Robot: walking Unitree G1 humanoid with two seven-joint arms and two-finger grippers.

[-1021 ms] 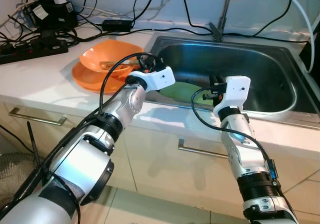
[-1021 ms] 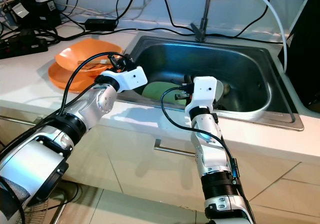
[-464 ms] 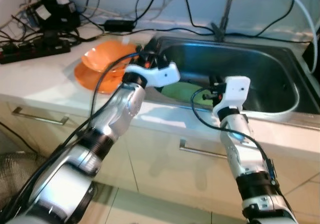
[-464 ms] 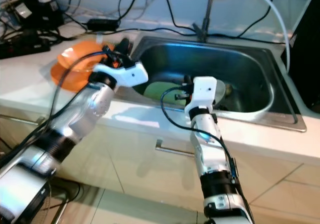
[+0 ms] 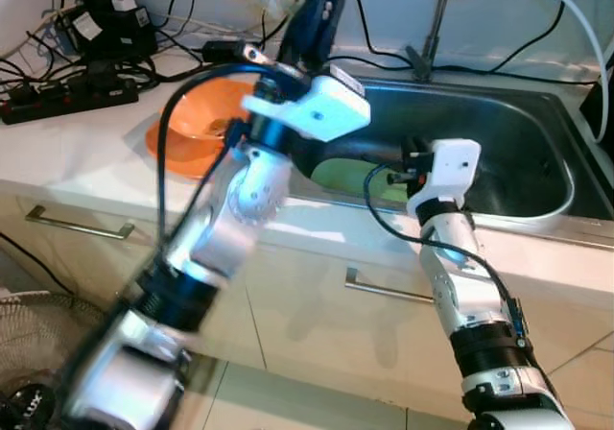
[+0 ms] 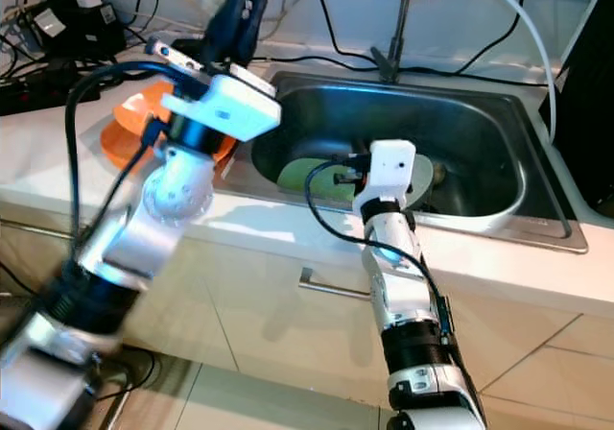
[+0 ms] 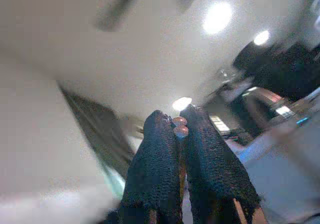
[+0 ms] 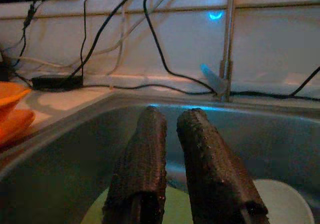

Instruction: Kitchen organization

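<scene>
Swinging sharply upward since a second ago, the left gripper (image 5: 317, 12) now points at the wall above the sink's back-left corner, blurred by the motion, whereas it had been low at the sink's front-left rim beside the orange bowls. Its two black fingers (image 7: 155, 169) lie pressed together, and in the left wrist view something small and pinkish shows at their tips, too blurred to identify. The right gripper (image 8: 172, 149) has hardly shifted: it hangs over the sink's front edge, aimed across the basin toward the faucet (image 5: 436, 22), fingers nearly together with a narrow gap and nothing held.

Directly below and just ahead of the right gripper, a green plate (image 6: 305, 176) lies flat on the sink (image 5: 537, 113) floor near its front-left part, with a white plate (image 8: 280, 204) beside it toward the right. The orange bowls (image 5: 197, 123) sit stacked on the counter (image 5: 67, 161) just off the sink's left edge.

Judging by position, the right arm is the nearer one to the dishes in the basin; reaching them means tilting downward.
</scene>
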